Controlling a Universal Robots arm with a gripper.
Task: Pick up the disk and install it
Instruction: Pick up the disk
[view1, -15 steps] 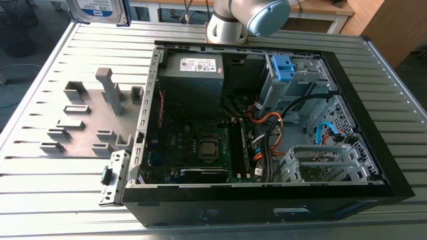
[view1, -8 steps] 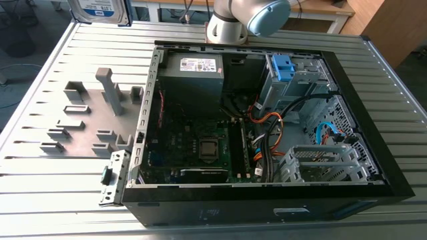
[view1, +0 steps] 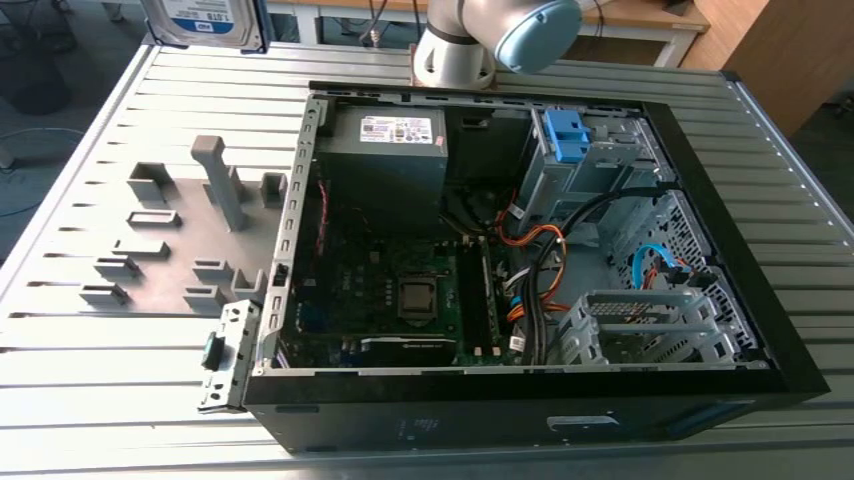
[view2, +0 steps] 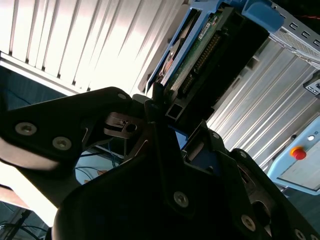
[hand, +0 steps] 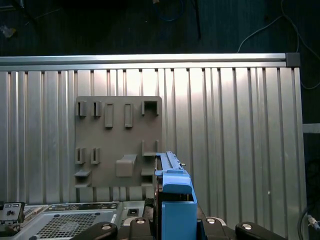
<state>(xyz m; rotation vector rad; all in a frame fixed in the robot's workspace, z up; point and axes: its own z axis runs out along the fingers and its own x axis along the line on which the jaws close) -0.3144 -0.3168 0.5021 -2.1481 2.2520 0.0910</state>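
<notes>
1. The gripper (view2: 170, 114) is closed on the disk (view2: 200, 45); in the second wrist view its black fingers clamp the end with the blue rails.
2. In the exterior view the disk (view1: 207, 22) is upright, label toward the camera, over the far corner of the ribbed metal table (view1: 80, 200) on the exterior view's left.
3. It is well apart from the open computer case (view1: 534, 405).
4. A grey holder plate (view1: 174, 250) lies between them.

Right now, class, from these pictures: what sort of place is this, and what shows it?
Probably a robotics lab bench for computer assembly: an open computer case on a ribbed metal table, a robot arm behind it, the disk in its gripper.
</notes>
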